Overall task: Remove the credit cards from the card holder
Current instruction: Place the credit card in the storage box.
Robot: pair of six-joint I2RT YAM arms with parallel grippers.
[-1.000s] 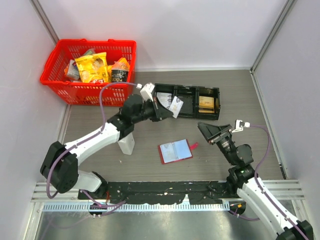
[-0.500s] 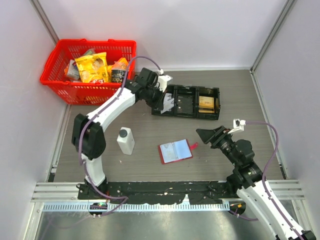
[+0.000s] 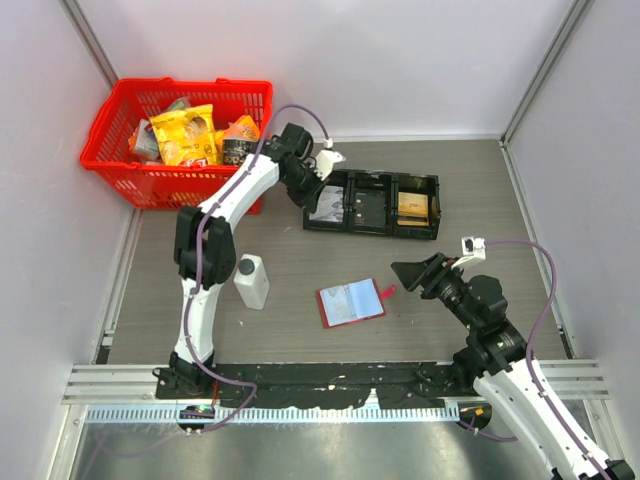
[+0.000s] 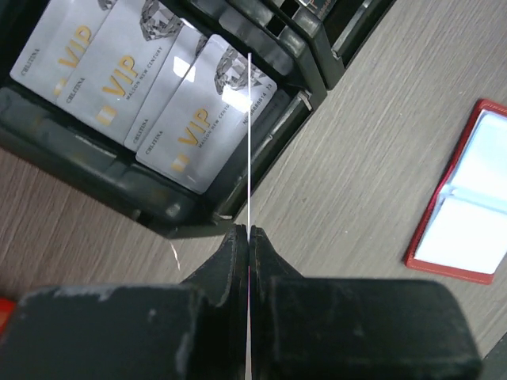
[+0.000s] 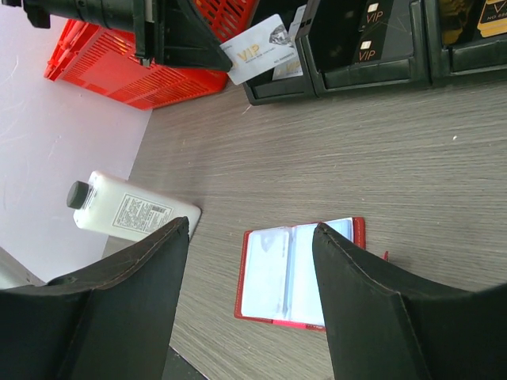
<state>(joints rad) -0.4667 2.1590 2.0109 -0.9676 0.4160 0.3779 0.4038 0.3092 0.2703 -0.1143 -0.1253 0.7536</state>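
Hovering just right of the card holder (image 3: 350, 302), the R jaws are spread w/ nothing in them. Holder lies open on the desk (image 3: 300, 262), sleeves up, white bottle (image 3: 252, 281) off to its left. Further back, L jaws are pinching one credit card (image 5: 257, 49) above the black tray's (image 3: 375, 176) left compartment, where more VIP cards (image 4: 119, 71) lie.

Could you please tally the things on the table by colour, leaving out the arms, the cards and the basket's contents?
Red: 2 (basket, card holder)
Black: 1 (tray)
White: 1 (bottle)
Total: 4
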